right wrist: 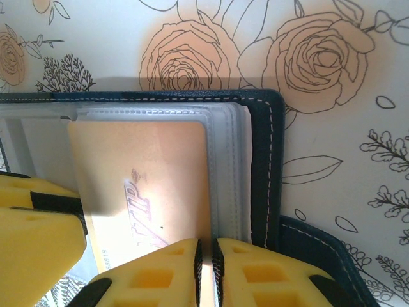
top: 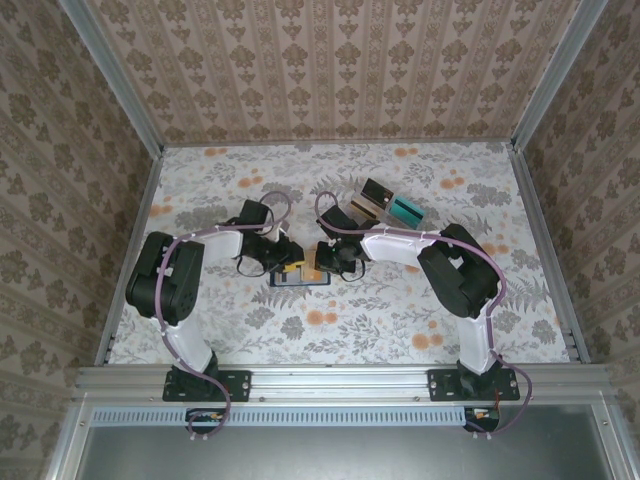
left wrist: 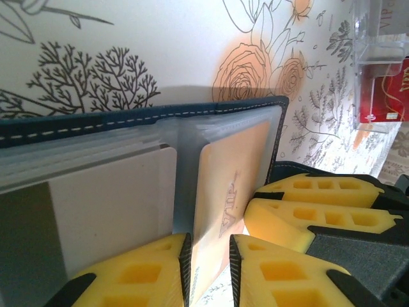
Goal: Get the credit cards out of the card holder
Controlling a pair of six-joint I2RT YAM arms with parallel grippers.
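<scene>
The dark navy card holder (top: 300,277) lies open on the flowered table between both grippers. In the left wrist view its stitched edge (left wrist: 160,115) runs across, with clear sleeves below. A tan-orange credit card (left wrist: 230,185) marked VIP sticks out of a sleeve, its near corner between the jaws of my left gripper (left wrist: 209,268). Those jaws stand a little apart, the card against the left pad. My right gripper (right wrist: 208,262) is part shut on the edge of the same credit card (right wrist: 147,185). The right fingers (left wrist: 307,217) sit close alongside.
A clear plastic compartment tray (top: 390,205) with coloured cards stands behind the right gripper; its red card (left wrist: 383,96) is at the right edge of the left wrist view. Aluminium rails (top: 545,250) and patterned walls close in the table.
</scene>
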